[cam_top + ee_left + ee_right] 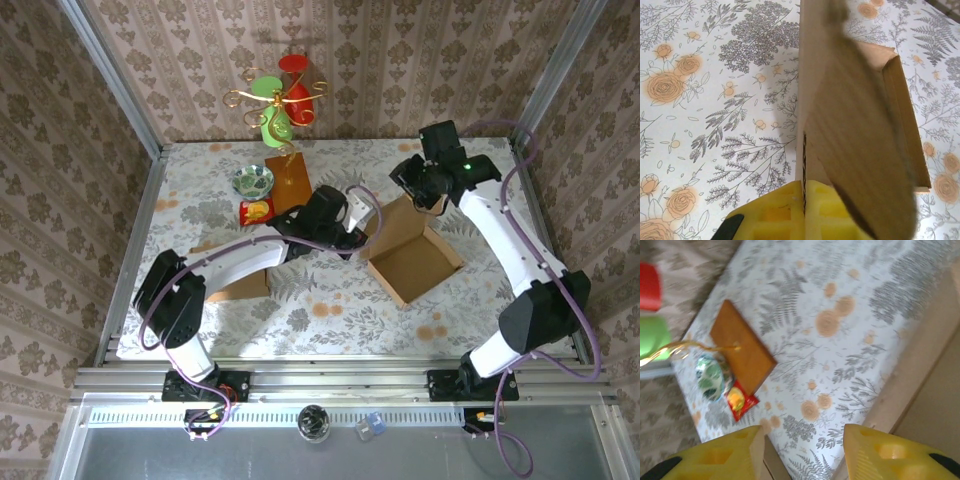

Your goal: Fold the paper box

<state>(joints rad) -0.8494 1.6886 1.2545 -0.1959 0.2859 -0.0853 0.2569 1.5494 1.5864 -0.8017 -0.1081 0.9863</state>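
Left claw (804, 200) clamps an upright wall of the paper box (860, 150) over floral tablecloth (715, 100).

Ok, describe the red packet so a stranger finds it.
On the flowery table, find the orange board at the far side. A bowl sits left of it. The packet lies on the bowl's near side: flat, red, with a yellow patch.

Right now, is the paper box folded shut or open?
Open. The paper box lies with its bare inside facing up, and one flap is raised rather than tucked in.
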